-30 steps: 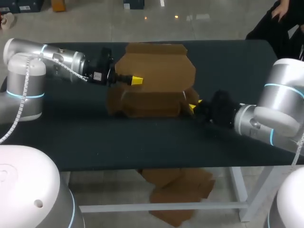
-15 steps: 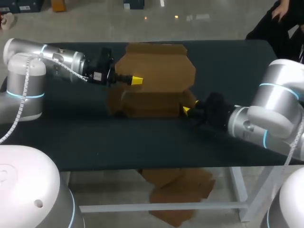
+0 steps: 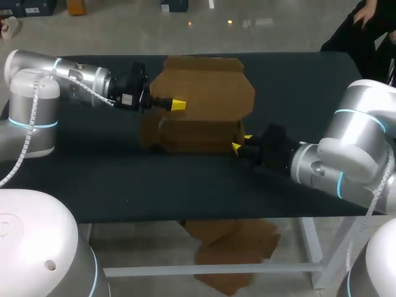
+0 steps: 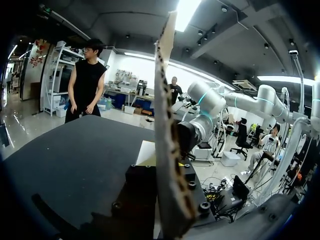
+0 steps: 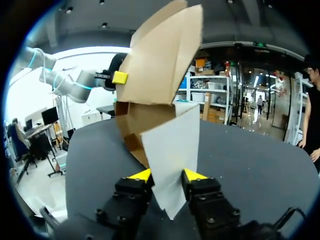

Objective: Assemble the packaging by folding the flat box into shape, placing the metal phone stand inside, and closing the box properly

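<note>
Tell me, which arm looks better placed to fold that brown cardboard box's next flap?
Probably right: the right jaws are part open around a loose pale flap of the brown cardboard box, while the left jaws steady its tall upright panel.

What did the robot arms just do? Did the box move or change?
The right gripper slid left along the table. Its fingers sit loosely around the side flap, and they swung it in toward the cardboard box. The left gripper kept hold of the box's upright panel, and the rest of the box stayed put.
</note>
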`<state>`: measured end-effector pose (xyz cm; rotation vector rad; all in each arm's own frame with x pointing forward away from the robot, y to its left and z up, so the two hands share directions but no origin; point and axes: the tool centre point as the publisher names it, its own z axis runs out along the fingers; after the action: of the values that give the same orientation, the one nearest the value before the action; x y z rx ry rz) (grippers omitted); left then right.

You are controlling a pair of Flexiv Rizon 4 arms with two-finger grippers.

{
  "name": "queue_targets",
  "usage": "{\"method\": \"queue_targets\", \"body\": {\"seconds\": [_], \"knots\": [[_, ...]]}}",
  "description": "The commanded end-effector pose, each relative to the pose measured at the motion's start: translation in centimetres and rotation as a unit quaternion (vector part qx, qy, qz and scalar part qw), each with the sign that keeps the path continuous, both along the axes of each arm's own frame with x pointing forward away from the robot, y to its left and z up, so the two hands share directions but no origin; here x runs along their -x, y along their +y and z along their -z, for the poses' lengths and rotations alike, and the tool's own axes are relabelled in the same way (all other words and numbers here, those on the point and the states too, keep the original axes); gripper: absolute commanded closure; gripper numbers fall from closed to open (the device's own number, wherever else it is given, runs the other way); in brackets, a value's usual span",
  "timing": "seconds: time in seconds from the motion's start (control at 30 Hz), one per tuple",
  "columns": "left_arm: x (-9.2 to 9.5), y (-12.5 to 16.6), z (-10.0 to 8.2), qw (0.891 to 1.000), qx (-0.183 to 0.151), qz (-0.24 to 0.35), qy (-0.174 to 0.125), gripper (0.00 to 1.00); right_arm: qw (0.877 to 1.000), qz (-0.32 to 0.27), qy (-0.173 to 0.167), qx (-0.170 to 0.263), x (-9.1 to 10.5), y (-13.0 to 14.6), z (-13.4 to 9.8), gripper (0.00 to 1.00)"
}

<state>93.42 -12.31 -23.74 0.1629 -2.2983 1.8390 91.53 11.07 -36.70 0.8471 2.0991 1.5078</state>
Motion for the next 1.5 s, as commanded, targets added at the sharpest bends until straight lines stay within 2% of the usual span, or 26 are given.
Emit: {"method": "queue_targets", "body": {"seconds": [0.03,0.3,0.57,0.97,1.5], "knots": [[0.0,-0.1,0.2,1.000,-0.001,0.001,0.000,1.00,1.000,0.010,-0.001,-0.004,0.3,0.9,0.0,0.58],[0.0,-0.1,0.2,1.000,-0.001,0.001,0.000,1.00,0.999,0.012,0.022,-0.031,0.1,1.5,0.0,0.59],[0.0,-0.1,0.2,1.000,-0.001,0.001,0.000,1.00,0.996,0.041,0.040,-0.064,-0.4,1.3,-0.1,0.59],[0.0,-0.1,0.2,1.000,-0.001,0.001,0.000,1.00,0.994,0.070,0.050,-0.070,0.2,-0.3,-0.1,0.56],[0.0,-0.1,0.2,1.000,-0.001,0.001,0.000,1.00,0.994,0.059,0.059,-0.064,1.2,-1.8,-0.2,0.57]]}}
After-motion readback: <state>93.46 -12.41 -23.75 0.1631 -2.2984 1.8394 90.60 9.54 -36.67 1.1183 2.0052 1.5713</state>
